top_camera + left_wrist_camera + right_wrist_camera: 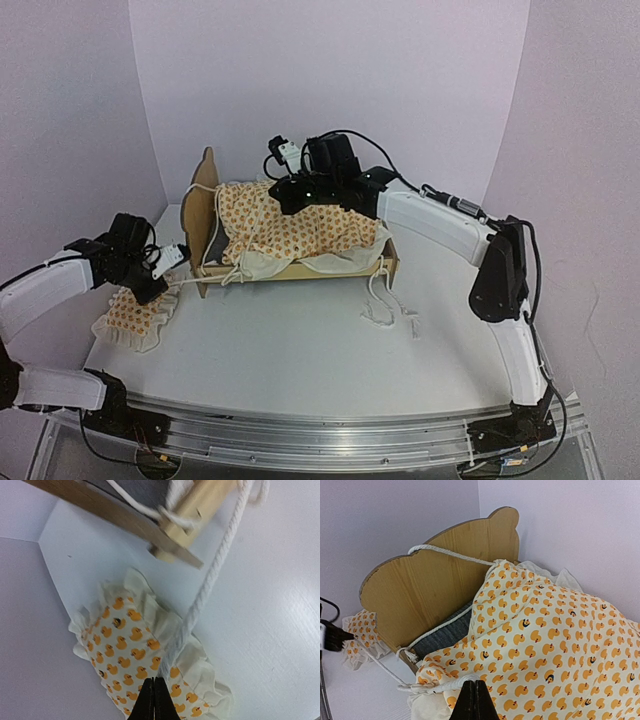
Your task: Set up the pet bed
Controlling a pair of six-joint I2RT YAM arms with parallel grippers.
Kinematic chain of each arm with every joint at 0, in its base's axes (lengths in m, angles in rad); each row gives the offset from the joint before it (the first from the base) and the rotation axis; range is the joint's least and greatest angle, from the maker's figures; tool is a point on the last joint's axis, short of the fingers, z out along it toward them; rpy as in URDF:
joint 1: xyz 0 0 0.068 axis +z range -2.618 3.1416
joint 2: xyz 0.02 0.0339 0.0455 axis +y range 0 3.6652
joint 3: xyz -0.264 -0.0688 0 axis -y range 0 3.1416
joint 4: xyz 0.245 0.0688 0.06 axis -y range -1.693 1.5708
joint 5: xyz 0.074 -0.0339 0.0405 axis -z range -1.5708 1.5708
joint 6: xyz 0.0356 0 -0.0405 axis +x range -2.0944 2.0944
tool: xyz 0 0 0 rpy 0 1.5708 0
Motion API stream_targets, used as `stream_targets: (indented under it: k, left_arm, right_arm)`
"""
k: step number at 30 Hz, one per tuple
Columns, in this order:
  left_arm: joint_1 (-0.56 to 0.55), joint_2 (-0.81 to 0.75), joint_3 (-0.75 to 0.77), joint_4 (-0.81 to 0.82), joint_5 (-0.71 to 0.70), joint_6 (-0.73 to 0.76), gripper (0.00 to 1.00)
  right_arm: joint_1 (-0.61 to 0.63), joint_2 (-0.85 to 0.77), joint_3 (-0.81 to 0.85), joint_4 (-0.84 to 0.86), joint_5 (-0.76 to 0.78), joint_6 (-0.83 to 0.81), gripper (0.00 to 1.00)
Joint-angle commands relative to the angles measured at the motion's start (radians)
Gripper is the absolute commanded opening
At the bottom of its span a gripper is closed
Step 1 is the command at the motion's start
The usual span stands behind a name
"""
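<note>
risk: left gripper (153, 696), pinched shut on the white cord (210, 575), could tug the pet bed (300, 270) at frame centre askew. right gripper (475, 700) sits closed at the bedding (545, 645) edge, hold unclear; pillow (135, 318) lies lower left.

Counter (300, 350): we find everything set on it, the bed toward the back
Bed frame (300, 272): we see it lying left to right, behind the counter's middle
Headboard (203, 205): upright at the frame's left end
Bedding (300, 232): on the frame, right of the headboard, spilling over the near rail
Pillow (138, 315): on the counter, left of and in front of the headboard, apart from the frame
Cord (210, 580): we trace it from the frame's near left corner out to the left hand
Loose ties (385, 305): on the counter, just before the frame's right end
Left hand (153, 700): above the pillow, left of the frame
Right hand (475, 700): over the bedding, right of the headboard
</note>
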Motion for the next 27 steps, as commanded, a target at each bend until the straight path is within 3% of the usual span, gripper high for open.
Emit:
stream_targets:
  k: [1,3,8,13,17,23,27]
  left_arm:
    - [0.022,-0.031,-0.213,0.065,-0.129,0.268,0.00]
    - [0.035,-0.037,-0.324,0.145,-0.163,0.376,0.00]
    - [0.072,0.000,-0.441,0.291,-0.206,0.514,0.00]
    - [0.119,0.116,-0.431,0.361,-0.226,0.500,0.00]
    - [0.125,0.149,-0.361,0.308,-0.182,0.434,0.00]
    - [0.127,0.180,-0.222,0.180,-0.093,0.322,0.00]
    - [0.143,0.198,-0.273,0.235,-0.138,0.374,0.00]
  right_arm:
    - [0.022,-0.093,-0.001,0.071,-0.066,0.031,0.00]
    - [0.020,-0.102,-0.007,0.075,-0.053,0.025,0.00]
    - [0.009,-0.150,-0.075,0.090,-0.051,0.031,0.00]
    - [0.010,-0.225,-0.151,0.129,-0.058,0.066,0.00]
    - [0.019,-0.258,-0.222,0.152,-0.133,0.067,0.00]
    - [0.160,-0.218,-0.380,0.186,-0.384,-0.026,0.00]
    - [0.186,-0.231,-0.406,0.208,-0.361,0.016,0.00]
